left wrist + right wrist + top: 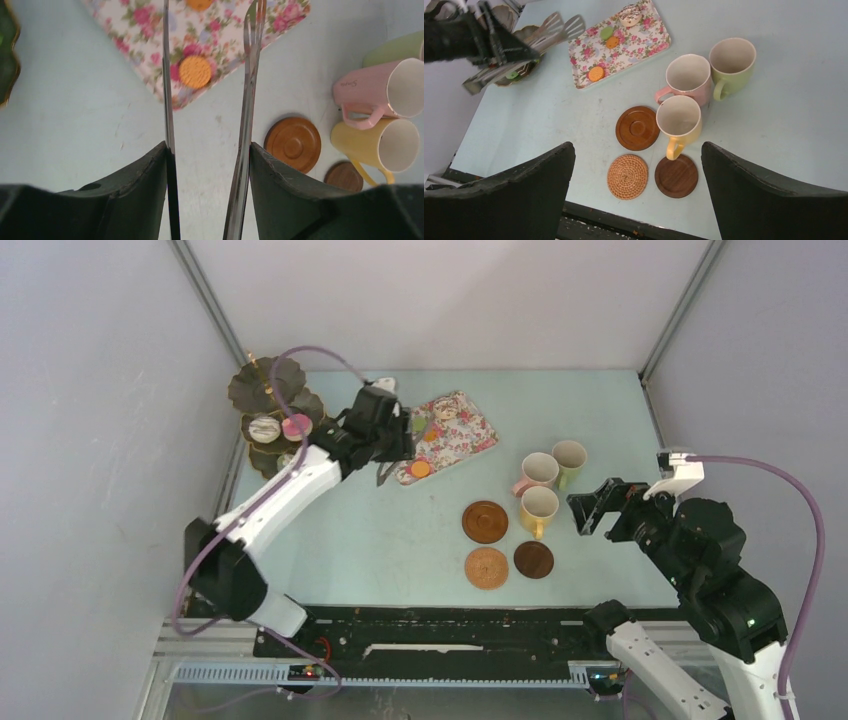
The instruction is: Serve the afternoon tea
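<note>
I'm watching the left gripper (207, 150) clamping the metal tongs (248, 95) between its fingers. The tong arms are reaching out over the near corner of the flowered tray (145, 30), with an orange biscuit (195, 71) lying between them. The right gripper (636, 150) is hovering just right of the mugs, jaws spread wide and holding nothing. The yellow mug (680, 120), pink mug (686, 77) and green mug (731, 60) are standing clustered beside the three coasters (637, 128), none on one. The tiered stand (265, 390) is sitting at the far left, carrying a pale cake (264, 428) and a pink cake (296, 425). I'm not making out its lowest tier clearly.
</note>
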